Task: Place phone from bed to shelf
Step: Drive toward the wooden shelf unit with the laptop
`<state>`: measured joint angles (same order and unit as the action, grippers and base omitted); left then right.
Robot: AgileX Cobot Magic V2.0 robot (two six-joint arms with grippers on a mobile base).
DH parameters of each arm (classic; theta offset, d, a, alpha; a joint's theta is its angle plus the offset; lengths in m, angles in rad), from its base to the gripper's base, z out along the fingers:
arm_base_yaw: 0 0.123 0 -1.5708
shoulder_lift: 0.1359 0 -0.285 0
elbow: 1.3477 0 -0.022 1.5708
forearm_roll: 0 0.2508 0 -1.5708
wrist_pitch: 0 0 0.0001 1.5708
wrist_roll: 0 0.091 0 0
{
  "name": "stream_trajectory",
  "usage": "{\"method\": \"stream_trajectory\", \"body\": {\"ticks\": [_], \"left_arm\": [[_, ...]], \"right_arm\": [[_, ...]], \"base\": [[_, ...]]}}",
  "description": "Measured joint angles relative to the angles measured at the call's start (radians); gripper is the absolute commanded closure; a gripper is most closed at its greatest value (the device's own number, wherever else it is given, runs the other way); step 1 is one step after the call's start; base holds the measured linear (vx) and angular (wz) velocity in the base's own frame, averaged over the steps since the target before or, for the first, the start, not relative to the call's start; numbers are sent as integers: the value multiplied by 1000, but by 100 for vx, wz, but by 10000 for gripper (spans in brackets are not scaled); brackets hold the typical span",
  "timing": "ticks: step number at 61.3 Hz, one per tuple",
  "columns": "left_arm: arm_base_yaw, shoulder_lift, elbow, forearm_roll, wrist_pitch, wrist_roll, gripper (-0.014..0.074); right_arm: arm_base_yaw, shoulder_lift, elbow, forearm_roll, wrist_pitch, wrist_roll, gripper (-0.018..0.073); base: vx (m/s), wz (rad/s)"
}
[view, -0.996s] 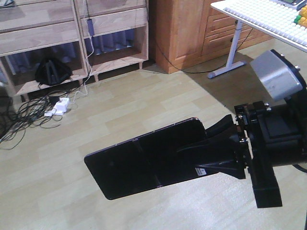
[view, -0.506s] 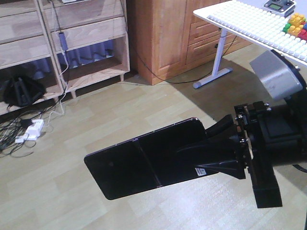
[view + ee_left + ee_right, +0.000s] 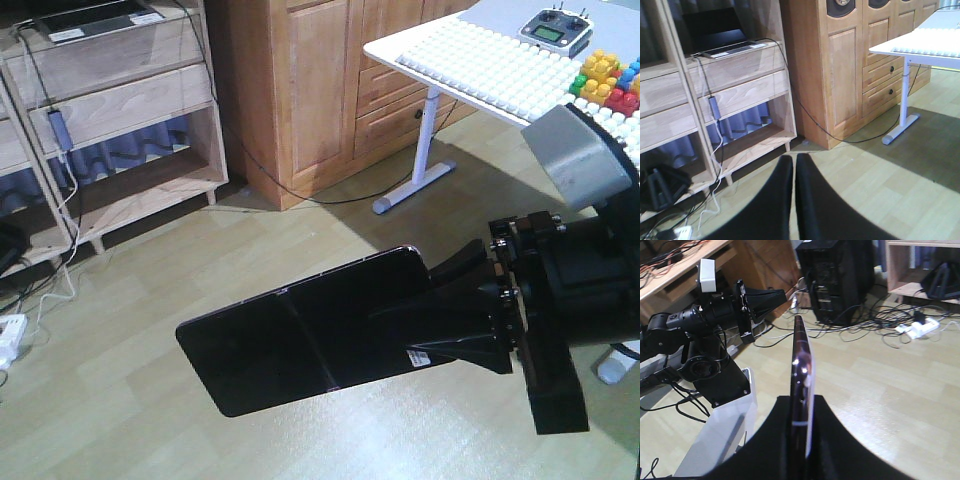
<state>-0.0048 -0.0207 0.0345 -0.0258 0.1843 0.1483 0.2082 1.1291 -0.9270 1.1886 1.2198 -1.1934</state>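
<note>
Floor (image 3: 150, 290): bare and open under the held phone (image 3: 300, 330).
Shelf (image 3: 130, 95): front open, but a laptop (image 3: 90, 18) covers the top board and cables (image 3: 714, 106) hang across.
Right side: cabinet (image 3: 300, 90) and desk (image 3: 470, 60) block passage.

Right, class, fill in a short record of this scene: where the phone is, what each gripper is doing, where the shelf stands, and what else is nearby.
Phone: held in the air above the floor, not yet on the shelf
Right gripper: jaws shut on one end of the phone
Left gripper: jaws shut, holding nothing
Shelf: pale wooden unit at the upper left of the front view, with a laptop on an upper board
Bed: not in view
Nearby: orange-brown cabinet; white table with coloured blocks
</note>
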Motion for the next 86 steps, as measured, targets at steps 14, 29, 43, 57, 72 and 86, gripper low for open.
{"method": "stream_trajectory", "body": {"ticks": [14,29,43,57,72,86], "left_arm": [[0,0,0,0,0,0,595],[0,0,0,0,0,0,595],[0,0,0,0,0,0,595],[0,0,0,0,0,0,595],[0,0,0,0,0,0,595],[0,0,0,0,0,0,595]], "right_arm": [[0,0,0,0,0,0,561],[0,0,0,0,0,0,561],[0,0,0,0,0,0,561],[0,0,0,0,0,0,561],[0,0,0,0,0,0,561],[0,0,0,0,0,0,561]], "base": [[43,-4],[44,4],[45,7],[45,6],[45,6],[42,15]]}}
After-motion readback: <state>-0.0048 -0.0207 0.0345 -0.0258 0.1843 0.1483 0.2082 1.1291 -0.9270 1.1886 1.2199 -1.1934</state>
